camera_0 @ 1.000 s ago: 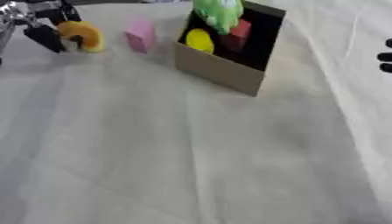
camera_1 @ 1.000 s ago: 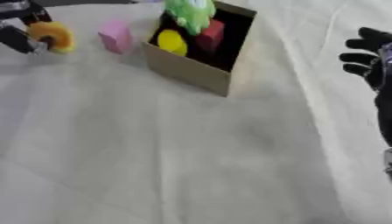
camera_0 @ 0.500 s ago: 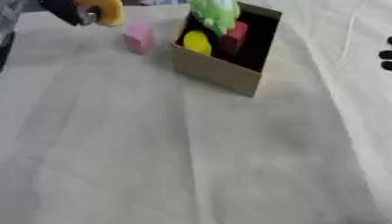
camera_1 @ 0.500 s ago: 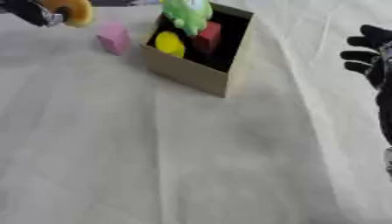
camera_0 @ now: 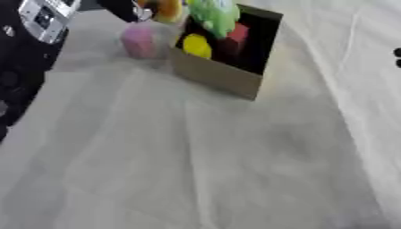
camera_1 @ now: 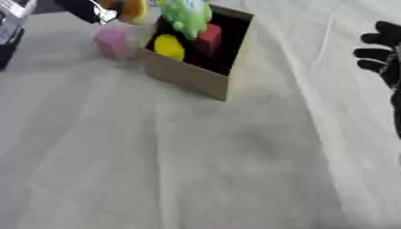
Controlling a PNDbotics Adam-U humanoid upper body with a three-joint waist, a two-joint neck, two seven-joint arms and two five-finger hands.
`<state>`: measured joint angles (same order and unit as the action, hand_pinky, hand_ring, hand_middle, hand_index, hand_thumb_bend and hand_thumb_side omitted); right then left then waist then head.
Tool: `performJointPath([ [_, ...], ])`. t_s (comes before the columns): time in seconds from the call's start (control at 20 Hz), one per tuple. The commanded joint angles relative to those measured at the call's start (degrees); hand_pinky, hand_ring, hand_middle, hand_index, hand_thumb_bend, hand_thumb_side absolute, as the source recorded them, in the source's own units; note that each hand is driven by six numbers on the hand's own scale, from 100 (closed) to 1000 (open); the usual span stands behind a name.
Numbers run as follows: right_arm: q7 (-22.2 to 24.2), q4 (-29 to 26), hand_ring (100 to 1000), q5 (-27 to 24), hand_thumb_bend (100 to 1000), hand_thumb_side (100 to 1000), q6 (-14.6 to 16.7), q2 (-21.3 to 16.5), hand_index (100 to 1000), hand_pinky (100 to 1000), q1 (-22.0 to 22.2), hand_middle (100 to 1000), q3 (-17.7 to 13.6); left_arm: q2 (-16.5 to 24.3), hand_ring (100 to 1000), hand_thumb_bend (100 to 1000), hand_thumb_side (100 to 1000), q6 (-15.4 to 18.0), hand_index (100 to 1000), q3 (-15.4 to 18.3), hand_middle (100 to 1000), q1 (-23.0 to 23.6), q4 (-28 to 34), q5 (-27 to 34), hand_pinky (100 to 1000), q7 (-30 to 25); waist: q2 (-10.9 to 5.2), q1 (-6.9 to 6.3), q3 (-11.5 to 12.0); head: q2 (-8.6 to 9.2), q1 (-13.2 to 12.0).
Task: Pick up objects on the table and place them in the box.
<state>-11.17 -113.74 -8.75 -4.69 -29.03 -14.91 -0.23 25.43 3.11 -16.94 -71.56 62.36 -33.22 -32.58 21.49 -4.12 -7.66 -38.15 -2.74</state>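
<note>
An open cardboard box (camera_0: 215, 74) stands at the top middle of the white-clothed table. Inside it lie a green toy (camera_0: 213, 15), a yellow piece (camera_0: 196, 46) and a red block (camera_0: 235, 38). My left hand (camera_1: 82, 9) is at the top edge, shut on an orange-yellow object (camera_1: 131, 10) that hangs just over the box's left rim. A pink block (camera_0: 138, 39) stands on the cloth just left of the box. My right hand (camera_1: 384, 49) shows at the right edge, fingers relaxed, holding nothing.
My left arm (camera_0: 31, 40), black with a silver part, fills the upper left corner. The white cloth (camera_0: 196, 170) spreads, creased, over the lower part of the view.
My left hand has lifted the orange-yellow object off the cloth and carried it right, from the far left to the box's left rim. The right hand has stayed put.
</note>
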Motion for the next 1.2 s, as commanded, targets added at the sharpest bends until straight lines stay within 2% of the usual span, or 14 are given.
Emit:
performJointPath([
  [0.05,0.41,-0.85,784,-0.14,100,894,1.15,-1.86,843,803,-1.04,779,0.1,-0.55,675,100,135,0.26,697,-0.49,607,-1.4,0.64,0.46,802,0.53,-1.07,0.2,-0.34,1.04,-0.45],
  [0.4,2.43,-0.85,781,-0.18,100,877,3.71,-2.02,842,803,-3.06,777,1.48,-3.48,689,112,190,0.95,718,-0.33,628,-1.51,-2.58,-1.83,808,1.94,-0.75,-0.14,-1.63,1.82,-1.43],
  [0.55,2.64,-0.85,779,-0.2,100,880,3.86,-1.97,841,803,-3.16,776,1.53,-4.26,724,220,263,1.37,767,0.1,686,-1.58,-4.43,-3.42,819,2.66,-0.64,-0.24,-1.95,1.88,-1.54],
  [0.7,2.54,-0.85,778,-0.25,100,883,3.65,-1.88,841,803,-3.01,774,1.48,-4.53,830,414,399,2.2,894,0.25,839,-1.54,-5.33,-4.25,866,2.59,-0.6,-0.31,-1.95,1.7,-1.42],
  [0.85,2.41,-0.85,777,-0.34,100,884,3.41,-1.83,841,803,-2.89,773,1.43,-4.36,855,519,442,2.58,925,0.52,864,-1.61,-5.52,-5.13,883,2.25,-0.69,-0.32,-1.81,1.45,-1.28],
  [0.95,2.42,-0.85,777,-0.39,100,885,3.28,-1.8,841,803,-2.78,773,1.45,-4.22,855,530,435,2.5,928,0.85,863,-1.58,-5.55,-5.73,883,2.28,-0.83,-0.28,-1.68,1.33,-1.18],
  [1.2,2.16,-0.85,777,-0.34,100,884,2.99,-1.94,840,803,-1.96,772,1.25,-2.5,828,372,353,1.91,891,1.68,819,-1.4,-4.99,-5.91,866,3.54,-1.55,-0.06,-0.86,0.52,-0.64],
])
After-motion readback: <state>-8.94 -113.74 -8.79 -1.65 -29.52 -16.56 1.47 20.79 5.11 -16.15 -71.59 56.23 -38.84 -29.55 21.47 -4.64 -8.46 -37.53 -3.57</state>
